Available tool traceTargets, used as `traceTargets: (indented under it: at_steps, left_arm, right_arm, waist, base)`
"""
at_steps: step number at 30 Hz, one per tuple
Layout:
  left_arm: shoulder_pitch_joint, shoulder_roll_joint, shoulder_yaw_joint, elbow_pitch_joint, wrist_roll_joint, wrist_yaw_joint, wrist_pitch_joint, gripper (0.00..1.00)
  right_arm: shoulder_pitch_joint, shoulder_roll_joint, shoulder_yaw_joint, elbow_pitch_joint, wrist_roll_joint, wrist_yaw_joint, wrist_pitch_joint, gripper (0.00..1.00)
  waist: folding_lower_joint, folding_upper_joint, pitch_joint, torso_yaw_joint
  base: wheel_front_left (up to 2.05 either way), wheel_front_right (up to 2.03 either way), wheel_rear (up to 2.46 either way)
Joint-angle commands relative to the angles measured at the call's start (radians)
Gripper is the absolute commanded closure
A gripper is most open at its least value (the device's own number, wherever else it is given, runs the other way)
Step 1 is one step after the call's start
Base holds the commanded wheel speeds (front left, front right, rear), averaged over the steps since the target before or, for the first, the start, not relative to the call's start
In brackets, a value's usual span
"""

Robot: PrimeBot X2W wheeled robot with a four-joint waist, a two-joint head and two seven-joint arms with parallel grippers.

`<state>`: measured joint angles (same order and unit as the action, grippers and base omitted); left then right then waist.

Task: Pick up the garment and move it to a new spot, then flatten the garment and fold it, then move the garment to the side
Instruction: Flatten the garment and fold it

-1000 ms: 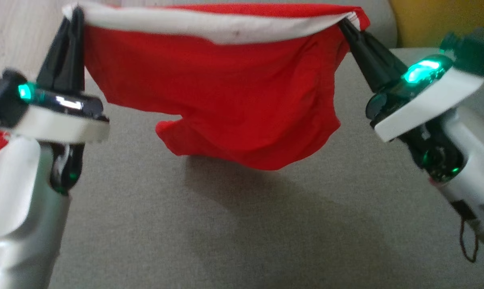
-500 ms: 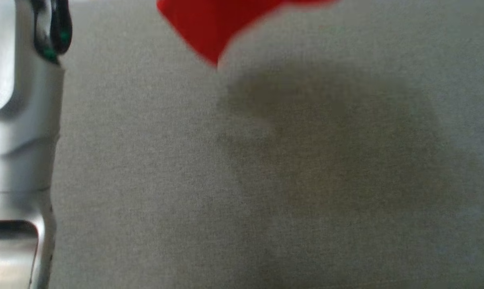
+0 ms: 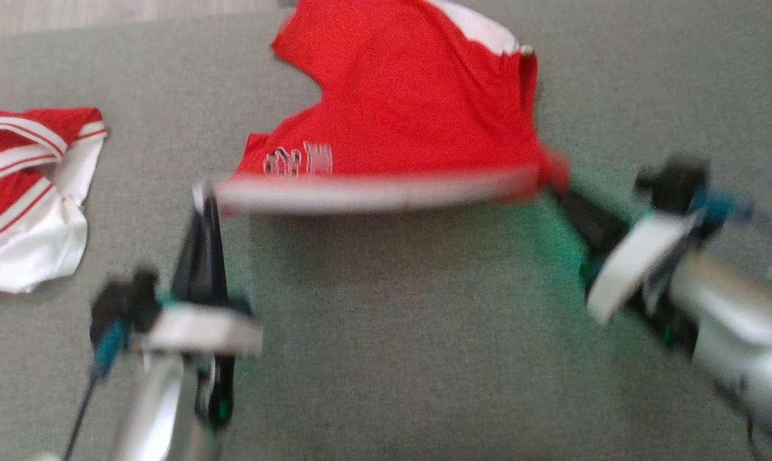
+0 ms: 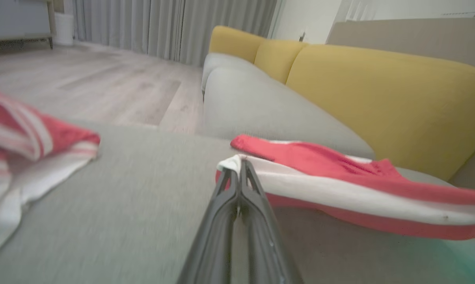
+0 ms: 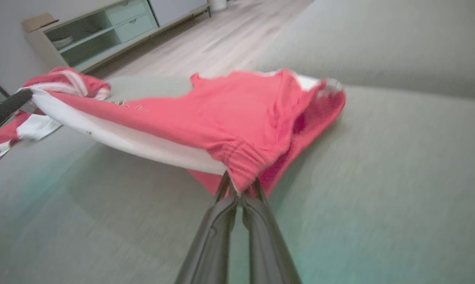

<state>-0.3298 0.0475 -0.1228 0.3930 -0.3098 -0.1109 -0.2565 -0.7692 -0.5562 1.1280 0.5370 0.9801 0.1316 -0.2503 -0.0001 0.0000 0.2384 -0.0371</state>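
The garment [image 3: 398,121] is red with a white side stripe and pale lettering. It is stretched between both grippers, its near edge lifted and its far part lying on the grey cushion [image 3: 392,333]. My left gripper [image 3: 201,195] is shut on the stripe's left end, seen close up in the left wrist view [image 4: 240,161]. My right gripper [image 3: 555,182] is shut on the right corner, where red cloth bunches over the fingertips [image 5: 241,189]. In the right wrist view the garment [image 5: 221,114] slopes down to the cushion.
A second red and white striped garment [image 3: 27,192] lies crumpled at the cushion's left edge, also in the left wrist view [image 4: 20,142]. Yellow sofa backrests [image 4: 371,94] stand beyond the grey seat. Wooden floor [image 4: 83,86] and a low cabinet [image 5: 95,35] lie past the cushion.
The head camera has swung a lot between frames. The garment hung free between the raised grippers a second ago; now its far part rests on the cushion and the grippers sit lower.
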Motion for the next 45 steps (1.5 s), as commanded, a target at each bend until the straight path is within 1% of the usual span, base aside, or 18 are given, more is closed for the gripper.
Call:
traceTargets:
  at_steps: [1, 3, 6, 8, 11, 14, 17, 21, 24, 25, 26, 30, 33, 36, 41, 45]
  left_arm:
    - [0.015, 0.01, 0.055, -0.034, -0.016, -0.007, -0.005, 1.0]
    - [0.103, 0.005, 0.077, -0.034, -0.037, -0.011, -0.005, 1.0]
    - [0.223, 0.003, 0.043, -0.047, -0.073, -0.016, -0.005, 1.0]
    - [0.292, 0.003, 0.054, -0.061, -0.091, -0.016, -0.005, 1.0]
    - [0.381, 0.003, 0.046, -0.074, -0.077, -0.017, -0.005, 1.0]
    - [0.432, 0.003, 0.07, -0.092, -0.073, -0.018, -0.005, 1.0]
    - [0.418, 0.003, 0.089, -0.113, -0.053, -0.019, -0.005, 1.0]
    - [0.302, 0.007, 0.072, -0.135, -0.015, -0.019, -0.005, 1.0]
    - [0.151, 0.046, 0.014, -0.111, -0.011, -0.019, -0.005, 1.0]
    - [0.151, 0.046, 0.014, -0.111, -0.011, -0.019, -0.005, 1.0]
    - [0.089, 0.061, -0.008, -0.099, -0.015, -0.02, -0.005, 1.0]
    - [-0.162, 0.128, -0.126, 0.039, -0.059, -0.02, 0.003, 1.0]
    - [-0.341, 0.162, -0.2, 0.142, -0.124, -0.02, 0.046, 1.0]
    - [-0.489, 0.194, -0.263, 0.226, -0.156, -0.02, 0.077, 1.0]
    - [-0.653, 0.236, -0.313, 0.369, -0.16, -0.02, 0.095, 1.0]
    - [-0.728, 0.243, -0.35, 0.452, -0.166, -0.02, 0.085, 1.0]
  right_arm:
    - [0.049, -0.039, 0.021, -0.027, 0.037, -0.001, -0.011, 1.0]
    - [0.127, -0.048, 0.061, -0.041, 0.088, -0.001, -0.011, 1.0]
    - [0.224, -0.06, 0.098, -0.075, 0.149, -0.001, -0.011, 1.0]
    - [0.277, -0.071, 0.113, -0.095, 0.176, -0.001, -0.011, 1.0]
    - [0.346, -0.088, 0.129, -0.136, 0.212, -0.001, -0.011, 1.0]
    - [0.382, -0.106, 0.138, -0.188, 0.23, -0.001, -0.008, 1.0]
    - [0.378, -0.112, 0.136, -0.225, 0.245, -0.001, -0.009, 1.0]
    - [0.339, -0.085, 0.089, -0.263, 0.313, -0.001, -0.01, 1.0]
    - [0.296, -0.057, 0.038, -0.293, 0.401, -0.001, -0.011, 1.0]
    - [0.296, -0.057, 0.038, -0.293, 0.401, -0.001, -0.011, 1.0]
    - [0.28, -0.05, 0.021, -0.302, 0.435, -0.001, -0.01, 1.0]
    - [0.21, -0.025, -0.038, -0.335, 0.547, -0.001, 0.019, 1.0]
    - [0.157, -0.006, -0.073, -0.343, 0.587, -0.001, 0.035, 1.0]
    - [0.116, 0.018, -0.109, -0.345, 0.616, -0.001, 0.041, 1.0]
    - [0.065, 0.052, -0.155, -0.341, 0.632, -0.001, 0.046, 1.0]
    - [0.055, 0.07, -0.178, -0.334, 0.633, -0.001, 0.049, 1.0]
  waist:
    - [0.0001, 0.0, -0.038, 0.001]
    - [0.0001, 0.0, -0.07, 0.003]
    - [0.0001, 0.0, -0.118, 0.002]
    - [0.0001, 0.0, -0.152, 0.0]
    - [0.0001, 0.0, -0.189, -0.005]
    - [0.0001, 0.0, -0.206, -0.01]
    - [0.0001, 0.0, -0.21, -0.015]
    - [0.0001, 0.0, -0.176, -0.027]
    - [0.0001, 0.0, -0.123, -0.041]
    - [0.0001, 0.0, -0.123, -0.041]
    - [0.0001, 0.0, -0.102, -0.044]
    - [0.0001, 0.0, -0.014, -0.072]
    - [0.0001, 0.0, 0.053, -0.098]
    - [0.0001, 0.0, 0.117, -0.123]
    - [0.0001, 0.0, 0.201, -0.165]
    - [0.0001, 0.0, 0.241, -0.191]
  base:
    - [0.0, 0.0, 0.0]
    - [0.0, 0.0, 0.0]
    - [0.0, 0.0, 0.0]
    - [0.0, 0.0, 0.0]
    - [0.0, 0.0, 0.0]
    - [0.0, 0.0, 0.0]
    - [0.0, 0.0, 0.0]
    - [0.0, 0.0, 0.0]
    - [0.0, 0.0, 0.0]
    - [0.0, 0.0, 0.0]
    - [0.0, 0.0, 0.0]
    - [0.0, 0.0, 0.0]
    - [0.0, 0.0, 0.0]
    - [0.0, 0.0, 0.0]
    - [0.0, 0.0, 0.0]
    - [0.0, 0.0, 0.0]
